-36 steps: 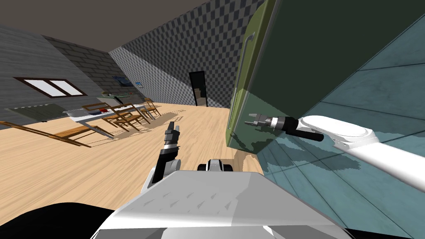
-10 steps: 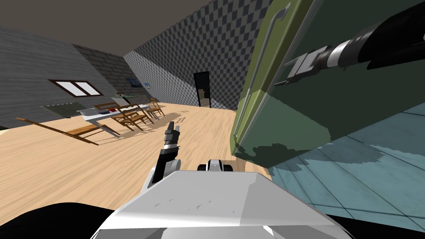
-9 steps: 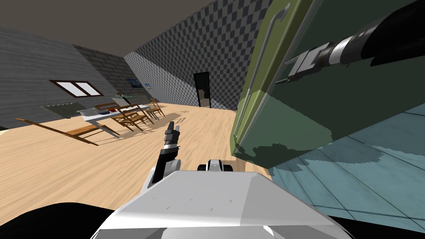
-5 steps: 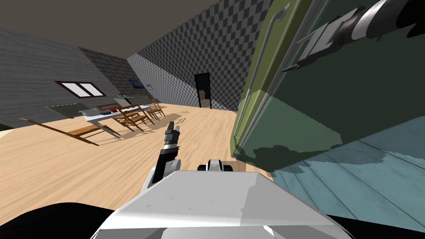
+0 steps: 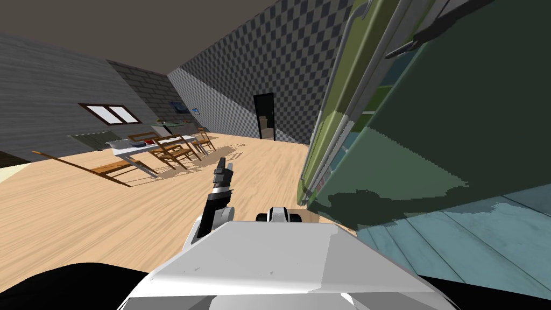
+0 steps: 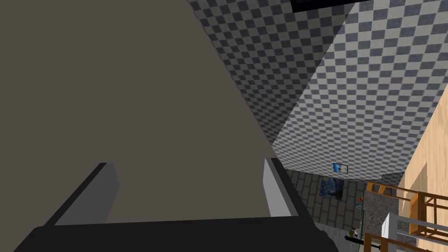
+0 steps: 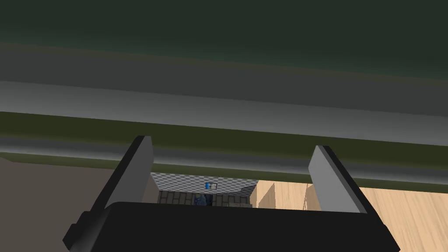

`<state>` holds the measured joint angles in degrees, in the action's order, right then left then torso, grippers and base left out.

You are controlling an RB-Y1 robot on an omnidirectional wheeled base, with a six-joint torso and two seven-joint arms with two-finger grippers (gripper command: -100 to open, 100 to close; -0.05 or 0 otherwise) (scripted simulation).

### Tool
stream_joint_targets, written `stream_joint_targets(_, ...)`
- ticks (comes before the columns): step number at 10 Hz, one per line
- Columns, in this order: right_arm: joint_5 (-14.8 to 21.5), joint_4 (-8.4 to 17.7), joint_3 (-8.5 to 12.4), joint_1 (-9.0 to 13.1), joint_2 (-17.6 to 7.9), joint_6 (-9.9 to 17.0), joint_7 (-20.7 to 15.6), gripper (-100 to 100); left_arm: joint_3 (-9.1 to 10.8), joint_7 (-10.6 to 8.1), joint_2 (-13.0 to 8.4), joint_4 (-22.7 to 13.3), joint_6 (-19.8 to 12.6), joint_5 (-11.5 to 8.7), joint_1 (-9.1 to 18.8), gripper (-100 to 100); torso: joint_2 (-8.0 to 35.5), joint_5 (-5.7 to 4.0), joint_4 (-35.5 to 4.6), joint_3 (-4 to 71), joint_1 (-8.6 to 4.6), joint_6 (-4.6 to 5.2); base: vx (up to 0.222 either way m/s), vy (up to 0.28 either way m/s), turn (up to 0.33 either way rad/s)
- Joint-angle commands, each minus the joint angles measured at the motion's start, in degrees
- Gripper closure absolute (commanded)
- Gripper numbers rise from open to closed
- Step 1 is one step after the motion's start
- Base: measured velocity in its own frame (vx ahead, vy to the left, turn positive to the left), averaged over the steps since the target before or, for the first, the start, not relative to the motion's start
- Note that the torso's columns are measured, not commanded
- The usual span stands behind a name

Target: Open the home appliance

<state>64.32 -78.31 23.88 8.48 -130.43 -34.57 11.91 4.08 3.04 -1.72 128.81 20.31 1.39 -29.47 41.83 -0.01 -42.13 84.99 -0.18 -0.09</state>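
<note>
Head view: fridge door is parting from its dark green cabinet on my right; opening is starting.
Right gripper: fingers apart, possibly levering at door edge.
Left gripper: idling, fingers apart.

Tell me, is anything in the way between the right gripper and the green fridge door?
Nothing visible is. The right gripper, fingers open, sits right at the edge of the fridge door, with no other thing between. The table and chairs stand far off.
</note>
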Motion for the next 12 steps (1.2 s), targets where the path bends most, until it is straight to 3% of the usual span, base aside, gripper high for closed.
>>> stream_joint_targets(1, 2.2, 2.2, 2.0, 0.9, -4.0, 0.7, 0.4, -100, 0.00, 0.00, 0.0, 0.0, 0.0, 0.0, 0.0, 0, 0.0, 0.00, 0.0, 0.0, 0.03, 0.01, 0.083, 0.011, 0.030)
stream_joint_targets(3, 3.1, 3.0, 2.7, 1.3, -5.8, 0.9, 0.6, -100, 0.00, 0.00, 0.0, 0.0, 0.0, 0.0, 0.0, 0, 0.1, -0.01, 0.0, -0.1, 0.01, 0.02, 0.052, 0.001, 0.025)
stream_joint_targets(4, 2.9, 2.3, 2.3, 1.0, -5.5, 1.2, 0.9, -100, 0.00, 0.00, 0.0, 0.0, 0.0, 0.0, 0.0, 0, 0.2, -0.05, -0.1, -0.2, 0.03, 0.06, 0.022, 0.003, 0.005)
stream_joint_targets(5, 3.0, 2.8, 2.6, 1.8, -7.2, -0.1, 2.1, -100, 0.00, 0.00, 0.0, 0.0, 0.0, 0.0, 0.0, 0, 0.4, -0.08, -0.1, -0.4, 0.01, 0.09, 0.096, -0.036, 0.047)
stream_joint_targets(6, 3.1, 2.5, 2.4, 1.4, -6.4, 0.7, 1.6, -100, 0.00, 0.00, 0.0, 0.0, 0.0, 0.0, 0.0, 0, 0.3, -0.07, -0.1, -0.3, -0.04, 0.10, 0.062, -0.026, 0.014)
stream_joint_targets(7, 3.1, 2.5, 2.5, 1.4, -6.5, 0.6, 1.8, 100, 0.00, 0.00, 0.0, 0.0, 0.0, 0.0, 0.0, 0, 0.4, -0.06, -0.1, -0.4, 0.07, 0.09, 0.009, -0.003, -0.001)
stream_joint_targets(10, 4.4, 4.2, 1.3, 0.9, -7.3, 0.6, 2.6, 100, -0.02, 0.00, 0.0, 0.0, 0.0, 0.0, 0.0, 0, 0.2, 0.23, -0.1, -0.3, 0.79, 0.08, 0.135, 0.182, -0.070)
stream_joint_targets(12, 5.7, 5.9, 0.2, 0.3, -8.0, 0.5, 3.4, 100, -0.03, 0.00, 0.0, 0.0, 0.0, 0.0, 0.0, 0, 0.3, 0.13, -0.1, -0.3, 0.51, 0.08, 0.164, 0.280, -0.079)
